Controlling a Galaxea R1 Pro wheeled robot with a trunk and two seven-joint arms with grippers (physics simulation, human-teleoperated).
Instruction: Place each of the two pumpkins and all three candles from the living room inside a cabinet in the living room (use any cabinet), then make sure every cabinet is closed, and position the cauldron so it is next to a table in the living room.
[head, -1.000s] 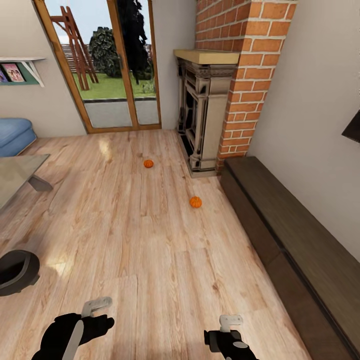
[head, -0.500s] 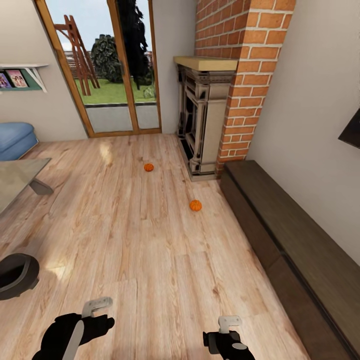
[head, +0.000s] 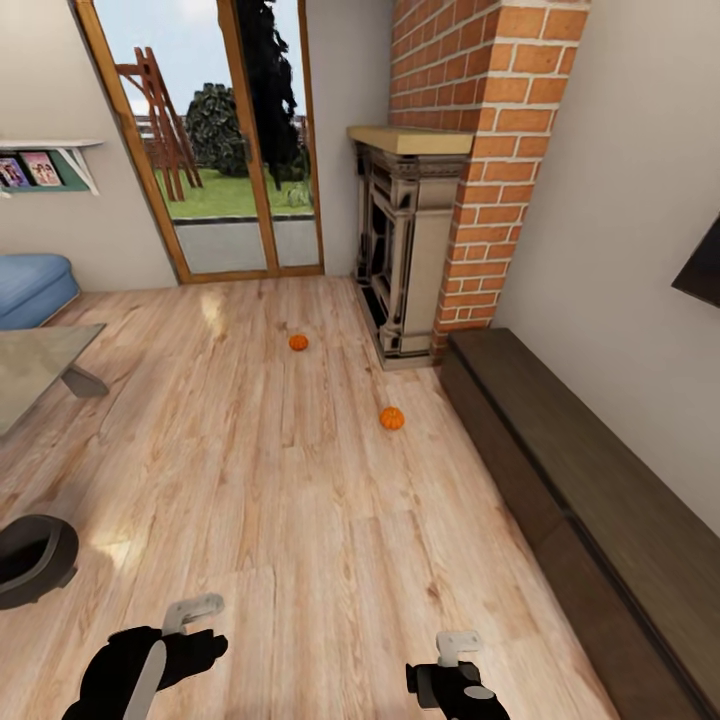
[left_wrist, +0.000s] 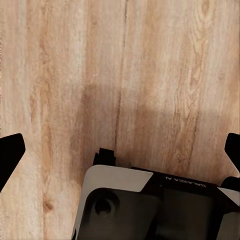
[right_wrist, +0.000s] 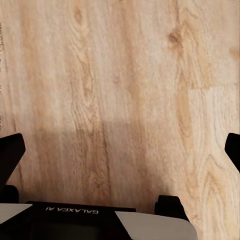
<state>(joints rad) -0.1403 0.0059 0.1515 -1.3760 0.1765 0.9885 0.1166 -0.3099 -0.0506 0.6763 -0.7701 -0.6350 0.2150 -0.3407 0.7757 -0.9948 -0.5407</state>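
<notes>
1. Both pumpkins, near (head: 391, 418) and far (head: 298, 342), lie on the floor by the fireplace (head: 405, 245).
2. Cabinet (head: 580, 490) appears closed (nothing stored).
3. Left tool (left_wrist: 120, 150) and right tool (right_wrist: 120, 150) spread, empty.
4. Candles unlocated.

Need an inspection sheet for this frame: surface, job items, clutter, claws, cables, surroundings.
Surface: wood floor, bare under both claws.
Job's things: near pumpkin and far pumpkin on the floor, apart; cabinet along the right wall, drawers shut; dark cauldron on the floor at left. Candles: nothing seen.
Clutter: nothing seen.
Claws: left claw and right claw open, fingers spread wide over floor, holding nothing.
Cables: nothing seen.
Surroundings: brick fireplace, glass door, table, blue seat, wall shelf.
</notes>
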